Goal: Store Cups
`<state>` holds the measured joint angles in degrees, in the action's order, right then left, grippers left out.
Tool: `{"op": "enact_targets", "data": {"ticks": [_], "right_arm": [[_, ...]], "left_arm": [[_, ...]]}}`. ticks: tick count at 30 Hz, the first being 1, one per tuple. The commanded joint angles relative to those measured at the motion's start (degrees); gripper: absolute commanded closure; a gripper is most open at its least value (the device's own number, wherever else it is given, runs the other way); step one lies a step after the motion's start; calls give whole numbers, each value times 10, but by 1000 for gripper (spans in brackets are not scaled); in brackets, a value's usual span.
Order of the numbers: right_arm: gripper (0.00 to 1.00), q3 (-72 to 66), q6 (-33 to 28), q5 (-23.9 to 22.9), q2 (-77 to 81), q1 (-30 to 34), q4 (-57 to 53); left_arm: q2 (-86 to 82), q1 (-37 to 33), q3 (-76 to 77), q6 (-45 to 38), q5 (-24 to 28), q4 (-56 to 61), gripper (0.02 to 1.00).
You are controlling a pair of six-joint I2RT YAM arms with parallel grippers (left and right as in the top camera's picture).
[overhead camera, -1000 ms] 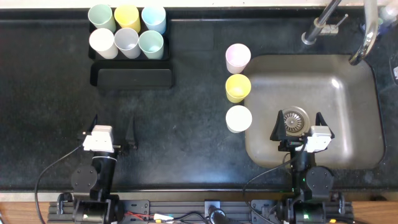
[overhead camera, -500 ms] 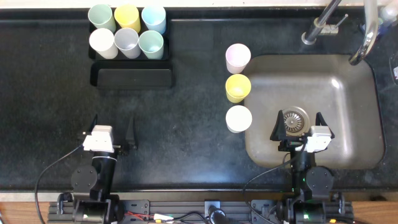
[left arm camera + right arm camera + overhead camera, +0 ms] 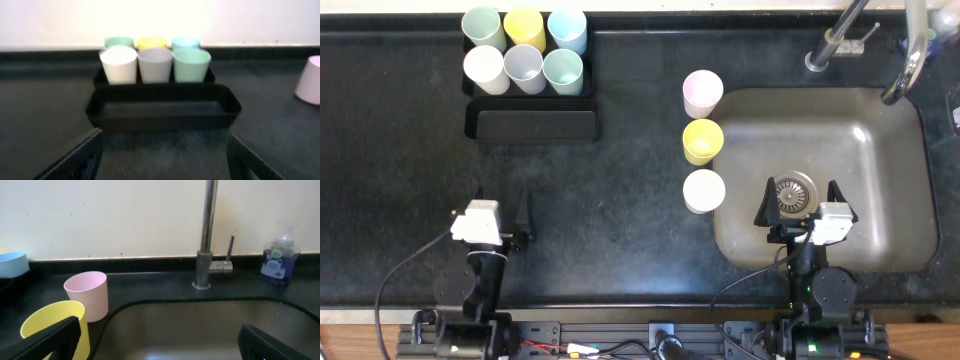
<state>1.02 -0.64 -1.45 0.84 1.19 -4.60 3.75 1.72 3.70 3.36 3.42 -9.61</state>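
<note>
"Black worktop [image 3: 640, 240], entry one. What stands at its far left?"

"One tray [image 3: 535, 125], black, two compartments. The rear compartment holds six upright cups in two rows of three. Back row: green cup [image 3: 481, 24], yellow tray cup [image 3: 524, 26], blue cup [image 3: 567, 28]. Front row: white tray cup [image 3: 485, 68], grey cup [image 3: 524, 66], mint cup [image 3: 563, 70]."

"Cups outside the tray?"

"Three, upright, in a column on the worktop along the left rim of the sink [image 3: 880, 130]. Pink cup [image 3: 702, 92] is farthest from the arms, loose yellow cup [image 3: 703, 140] is in the middle, and loose white cup [image 3: 704, 190] is nearest. Neighbours stand just beside one another. I cannot tell whether they touch."

"Left gripper?"

"Left gripper [image 3: 501, 203]: released, fingers spread wide, nothing between them. It sits near its arm's base, well apart from the tray. Its wrist view looks straight at the tray's front compartment."

"Right gripper?"

"Right gripper [image 3: 799, 200]: also spread wide, holding nothing. It hangs over the sink basin near the drain [image 3: 795, 190], with the loose white cup off to its left. Its wrist view takes in the pink cup and the loose yellow cup."

"Fixtures?"

"One metal faucet [image 3: 840, 38] behind the sink. One soap bottle [image 3: 278, 260] with blue liquid stands on the ledge beside it."
</note>
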Motion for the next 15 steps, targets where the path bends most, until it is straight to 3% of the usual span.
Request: {"op": "enact_targets", "data": {"ticks": [1,9,12,15], "right_arm": [[5,-8,3,4,-6,3,2],[3,-8,3,4,-6,3,2],[3,-8,3,4,-6,3,2],[3,-8,3,4,-6,3,2]], "left_arm": [[144,4,125,139,57,-19,20],[584,47,593,180,134,-239,20],[743,97,795,182,129,-330,18],[899,172,1000,188,85,-422,20]]}}
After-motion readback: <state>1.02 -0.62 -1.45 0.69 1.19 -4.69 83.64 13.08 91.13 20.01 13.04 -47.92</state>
